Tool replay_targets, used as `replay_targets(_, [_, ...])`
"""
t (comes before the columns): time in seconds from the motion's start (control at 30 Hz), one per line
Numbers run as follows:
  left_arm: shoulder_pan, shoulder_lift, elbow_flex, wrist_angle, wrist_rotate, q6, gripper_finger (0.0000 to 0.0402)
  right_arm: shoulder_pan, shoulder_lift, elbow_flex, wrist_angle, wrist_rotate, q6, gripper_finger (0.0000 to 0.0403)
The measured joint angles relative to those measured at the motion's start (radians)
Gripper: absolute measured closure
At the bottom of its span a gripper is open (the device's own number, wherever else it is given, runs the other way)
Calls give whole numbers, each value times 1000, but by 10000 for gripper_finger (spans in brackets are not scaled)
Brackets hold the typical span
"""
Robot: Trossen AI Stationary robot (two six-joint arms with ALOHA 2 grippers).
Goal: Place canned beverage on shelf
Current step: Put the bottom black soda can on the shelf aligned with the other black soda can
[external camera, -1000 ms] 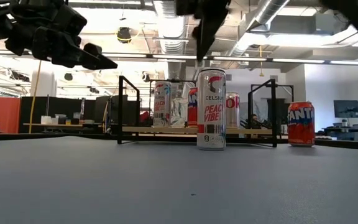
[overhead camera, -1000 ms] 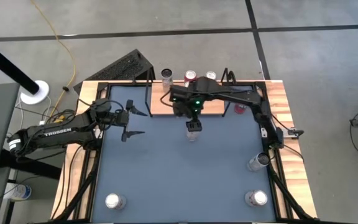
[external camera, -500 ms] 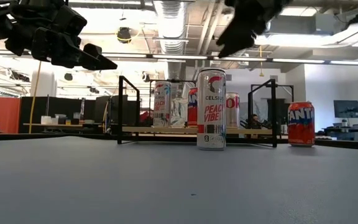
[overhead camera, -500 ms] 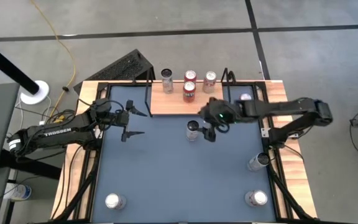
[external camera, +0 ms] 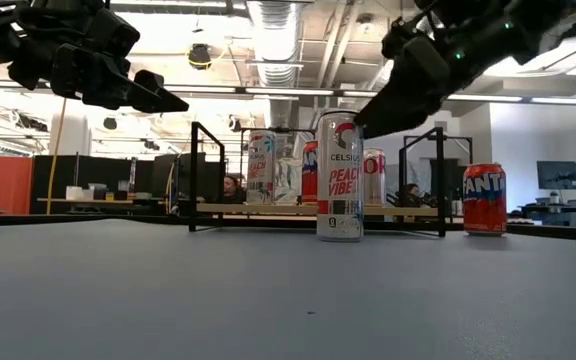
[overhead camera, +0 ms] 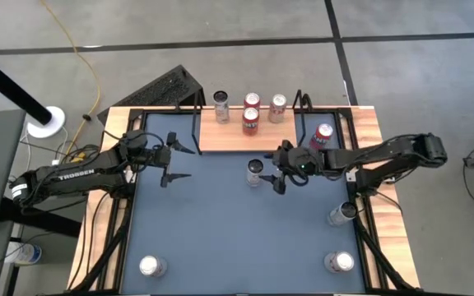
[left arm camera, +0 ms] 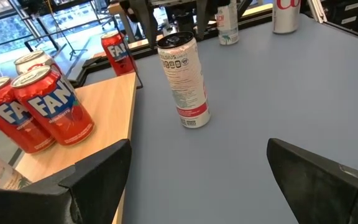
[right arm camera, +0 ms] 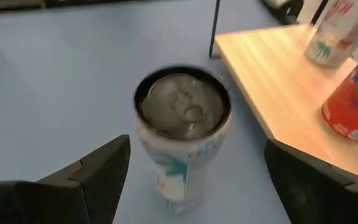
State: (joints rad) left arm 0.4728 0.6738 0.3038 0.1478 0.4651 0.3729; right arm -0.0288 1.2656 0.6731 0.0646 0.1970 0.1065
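Tall slim white can (overhead camera: 255,171) upright on the dark-blue tabletop (overhead camera: 237,238), just in front of the shelf (overhead camera: 220,141) and not on it. Top black, lettering red on the side in the low view (external camera: 340,175) and left wrist view (left arm camera: 184,81). Right gripper (overhead camera: 281,170) just beside that can on its right, held above table level, fingers spread wide, nothing between them; can seen from above between the two dark fingers in the right wrist view (right arm camera: 182,130). Left gripper (overhead camera: 177,161) well to the left of the can, near the shelf's left frame post, raised off the table, fingers also spread apart and empty. Shelf board carrying a red can (overhead camera: 251,121) near its middle, with three more cans (overhead camera: 251,101) in a row along its back edge. Red Fanta can (overhead camera: 322,136) standing to the right of the shelf. Three further cans nearer the tabletop's front: two at the front corners (overhead camera: 149,265), (overhead camera: 341,262), one at the right edge (overhead camera: 341,214).
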Motion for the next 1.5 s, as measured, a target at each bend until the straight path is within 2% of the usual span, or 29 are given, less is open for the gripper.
replay_targets(0.33, [0, 0, 0, 0, 1, 0, 38, -7, 22, -105, 253, -16, 6, 44])
replay_targets(0.53, [0, 0, 0, 0, 2, 2, 38, -29, 143, -108, 423, -69, -7, 44])
replay_targets(0.7, [0, 0, 0, -2, 2, 2, 38, -34, 214, -109, 544, -69, -52, 44])
replay_targets(0.87, [0, 0, 0, -3, 2, 2, 38, -40, 208, -109, 535, -71, -54, 69])
replay_targets(1.17, [0, 0, 0, -3, 1, 7, 38, -40, 149, -93, 504, -70, -56, 172])
replay_targets(1.3, [0, 0, 0, -3, 1, 7, 38, -45, 147, -11, 465, -92, -61, 201])
replay_targets(1.5, [0, 0, 0, -9, 0, 6, 38, -58, 210, 217, 270, -110, -125, 199])
